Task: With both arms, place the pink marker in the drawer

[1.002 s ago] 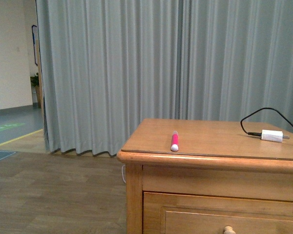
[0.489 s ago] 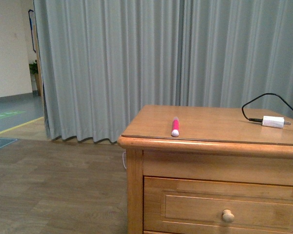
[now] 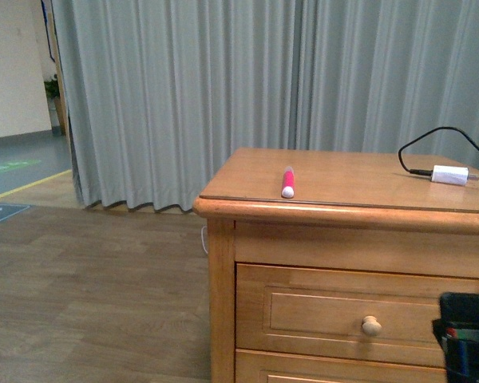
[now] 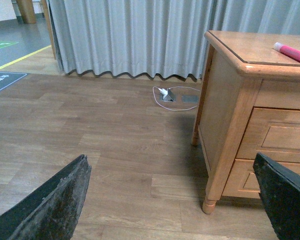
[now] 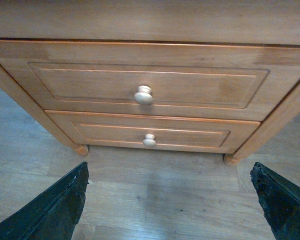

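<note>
The pink marker [image 3: 288,182] lies on the wooden cabinet's top [image 3: 343,179], near its front left edge, with its white end toward me. The drawer [image 3: 359,315] below is closed, with a round knob [image 3: 371,325]. In the right wrist view my right gripper [image 5: 169,167] is open and empty above the floor, facing the drawer [image 5: 150,87] and its knob [image 5: 143,94]. My left gripper [image 4: 170,160] is open and empty too, low over the floor beside the cabinet's left side [image 4: 225,105], and the marker [image 4: 292,52] shows on top.
A white plug adapter [image 3: 449,175] with a black cable lies at the top's right. A matching lower drawer [image 5: 150,134] sits under the upper one. Grey curtains [image 3: 223,88] hang behind. A floor socket with a white cord [image 4: 171,95] lies left of the cabinet. Black arm hardware [image 3: 465,335] shows at the front view's bottom right.
The front view has shifted: the cabinet now sits higher in the picture, and the upper drawer and its knob show in full. Black arm hardware has come into view at the bottom right.
</note>
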